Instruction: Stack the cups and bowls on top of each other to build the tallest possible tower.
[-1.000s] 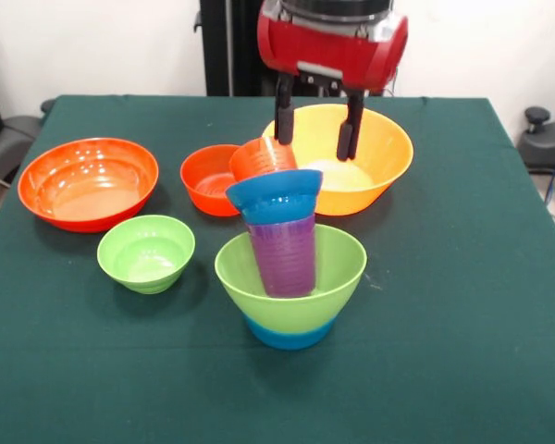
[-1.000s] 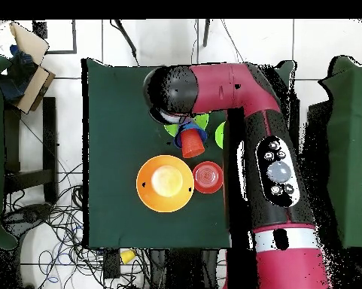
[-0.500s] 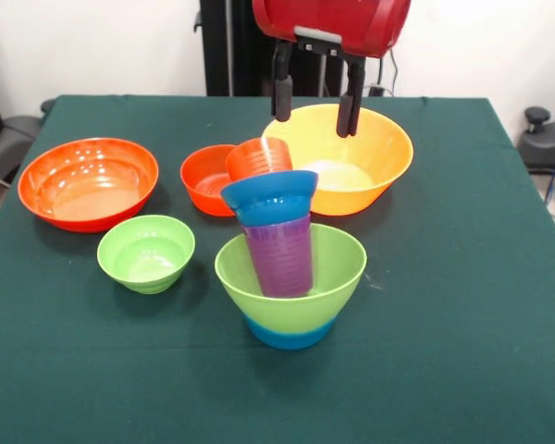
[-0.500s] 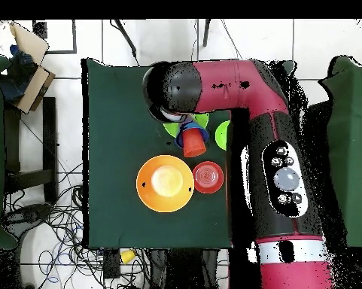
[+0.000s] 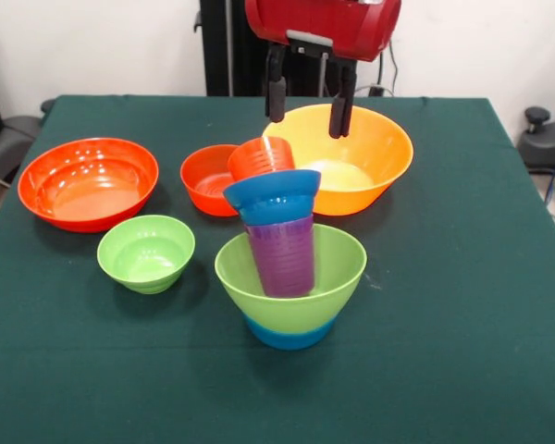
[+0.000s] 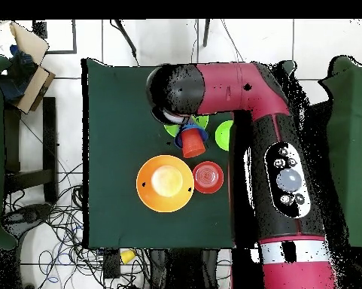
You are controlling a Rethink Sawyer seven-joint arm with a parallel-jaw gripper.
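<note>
- A dark green cloth-covered table (image 5: 462, 305) is standing before a pale wall, with the coloured plastic pieces gathered toward its middle and one side.
- The tower (image 5: 289, 250) is sitting near the front centre: a glossy light green plastic bowl (image 5: 338, 268) is nesting on a light blue plastic bowl (image 5: 287, 335), a ribbed purple plastic tumbler (image 5: 282, 256) is standing in the green bowl, a dark blue plastic bowl (image 5: 273, 196) is capping it, and an orange-red tapered plastic cup (image 5: 260, 157) is sitting tilted on top — long axis running roughly front to back.
- The whole upper stack is leaning slightly to one side; I judge it unsteady.
- The robot's black two-fingered gripper (image 5: 304, 88) is hanging from the red arm head, above the tower top and a little in front of it; the orange-red cup is sitting below and just behind the fingertips.
- The fingers are standing parted, holding nothing and touching nothing — released.
- In the overhead view the arm is covering most of the tower; only the orange-red cup, part of the dark blue bowl and slivers of green rim are showing.
- Loose pieces are waiting apart from the tower: a large yellow-orange plastic bowl (image 5: 379, 148) directly behind it, a medium red-orange plastic bowl (image 5: 203, 180) touching or nearly touching that bowl's side, a large red-orange plastic bowl (image 5: 88, 183) farther off, and a small light green plastic bowl (image 5: 146, 252) just beside the tower base.
- Judgement: the next pick is likely turning on one of these loose bowls, the small green one being nearest the tower.
</note>
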